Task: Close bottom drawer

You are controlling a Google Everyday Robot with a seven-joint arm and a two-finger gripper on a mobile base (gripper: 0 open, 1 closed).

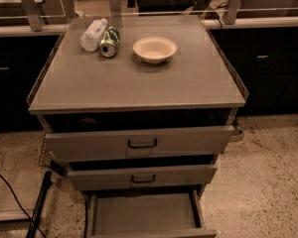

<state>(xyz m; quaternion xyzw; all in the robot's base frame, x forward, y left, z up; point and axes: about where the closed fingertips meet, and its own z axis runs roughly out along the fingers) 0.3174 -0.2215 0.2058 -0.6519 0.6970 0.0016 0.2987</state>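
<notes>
Clearly bottom drawer (144, 214) sits open; gripper out of view

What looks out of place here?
The bottom drawer is pulled far out; the top drawer and middle drawer sit ajar. On top, a bottle and a can lie on their sides. The gripper is not in view.

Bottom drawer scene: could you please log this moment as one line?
bottom drawer: open | tool: not in view | cabinet top: bottle, can, bowl
</notes>
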